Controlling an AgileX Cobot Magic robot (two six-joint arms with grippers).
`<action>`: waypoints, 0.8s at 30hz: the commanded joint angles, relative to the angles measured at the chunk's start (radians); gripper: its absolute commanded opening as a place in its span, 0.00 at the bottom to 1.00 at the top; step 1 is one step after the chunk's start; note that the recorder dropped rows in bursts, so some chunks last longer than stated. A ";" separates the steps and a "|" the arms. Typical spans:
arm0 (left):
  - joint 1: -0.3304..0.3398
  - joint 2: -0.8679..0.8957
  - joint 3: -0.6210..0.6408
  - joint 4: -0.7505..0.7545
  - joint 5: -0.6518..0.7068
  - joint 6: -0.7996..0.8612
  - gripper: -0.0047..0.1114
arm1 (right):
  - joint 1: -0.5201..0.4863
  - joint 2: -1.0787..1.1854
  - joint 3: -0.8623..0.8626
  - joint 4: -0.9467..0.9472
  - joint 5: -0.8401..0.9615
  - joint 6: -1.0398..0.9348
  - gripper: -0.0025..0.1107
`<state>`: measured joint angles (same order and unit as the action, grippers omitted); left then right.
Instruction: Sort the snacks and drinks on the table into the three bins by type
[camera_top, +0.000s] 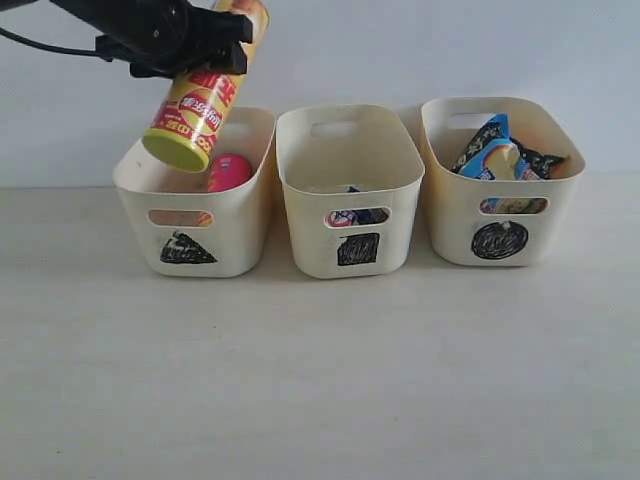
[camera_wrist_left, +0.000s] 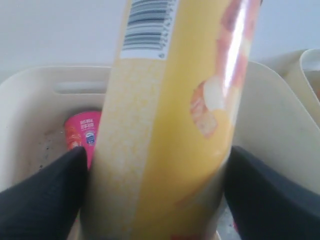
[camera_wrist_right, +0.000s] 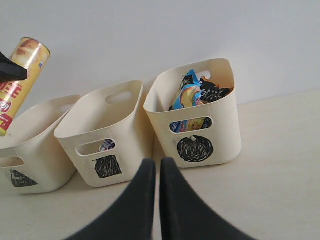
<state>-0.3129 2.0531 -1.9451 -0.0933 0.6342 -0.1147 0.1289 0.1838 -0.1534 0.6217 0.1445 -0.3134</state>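
Observation:
My left gripper (camera_top: 205, 45) is shut on the yellow chip tube (camera_top: 197, 105), which hangs tilted, lid end down, over the triangle bin (camera_top: 245, 205). In the left wrist view the yellow chip tube (camera_wrist_left: 175, 115) fills the space between the black fingers (camera_wrist_left: 45, 195). A pink chip tube (camera_top: 228, 172) lies inside that bin. The square bin (camera_top: 350, 180) holds the white-blue carton (camera_top: 357, 216), seen through its handle slot. Blue and orange-black noodle packets (camera_top: 500, 150) stick out of the circle bin (camera_top: 500, 205). My right gripper (camera_wrist_right: 157, 165) is shut and empty, high over the table before the bins.
The three bins stand in a row against a white wall. Bare cream table (camera_top: 320, 380) stretches in front of them.

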 joint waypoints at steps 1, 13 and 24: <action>0.033 0.031 0.001 0.002 -0.085 -0.069 0.08 | 0.002 0.001 0.002 -0.003 -0.009 -0.009 0.02; 0.046 0.110 0.001 0.004 -0.090 -0.074 0.09 | 0.002 0.001 0.002 -0.003 -0.009 -0.009 0.02; 0.046 0.133 0.001 0.020 -0.089 -0.074 0.75 | 0.002 0.001 0.002 -0.003 -0.007 -0.009 0.02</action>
<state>-0.2683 2.1865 -1.9451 -0.0875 0.5529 -0.1818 0.1289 0.1838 -0.1534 0.6217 0.1445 -0.3134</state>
